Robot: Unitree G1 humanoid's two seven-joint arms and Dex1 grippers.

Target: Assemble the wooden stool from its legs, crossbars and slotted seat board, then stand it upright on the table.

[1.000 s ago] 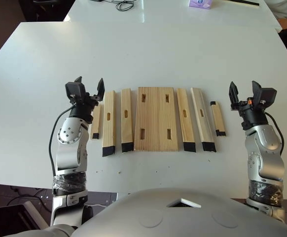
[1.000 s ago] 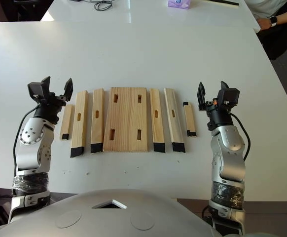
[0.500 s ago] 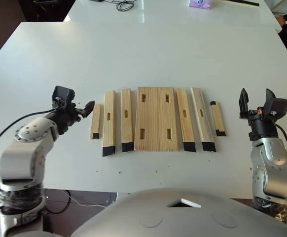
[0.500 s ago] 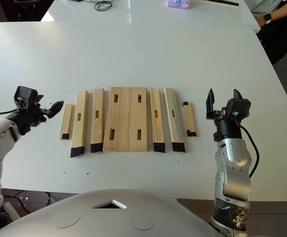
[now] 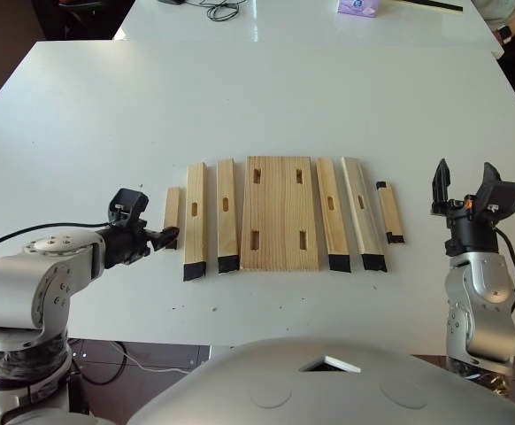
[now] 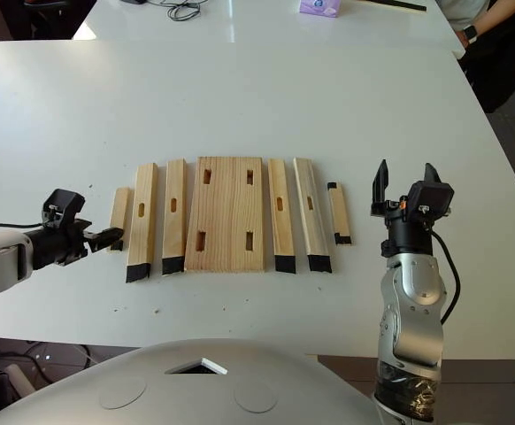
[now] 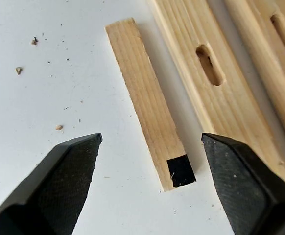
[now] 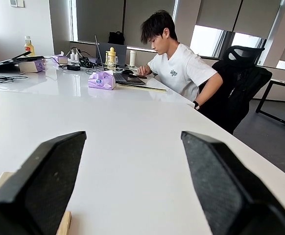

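The slotted seat board (image 5: 280, 212) lies flat at mid-table. Two black-tipped legs (image 5: 196, 220) (image 5: 227, 214) lie to its left and two more (image 5: 326, 212) (image 5: 364, 212) to its right. A short crossbar (image 5: 171, 212) lies at the left end of the row, another (image 5: 389, 212) at the right end. My left gripper (image 5: 156, 237) is low over the table, open, its fingers either side of the left crossbar's (image 7: 142, 98) black near end without touching it. My right gripper (image 5: 464, 173) is held level, pointing forward, and open, right of the right crossbar, holding nothing.
The white table (image 5: 266, 97) stretches far behind the parts. A second table beyond it carries a purple tissue box (image 5: 358, 7) and cables (image 5: 222, 9). The near table edge runs just below the parts.
My left arm has swung outward and down, bringing its gripper from level, pointing forward, beside the left leg to low at the left crossbar's near end. The right gripper has drifted slightly right.
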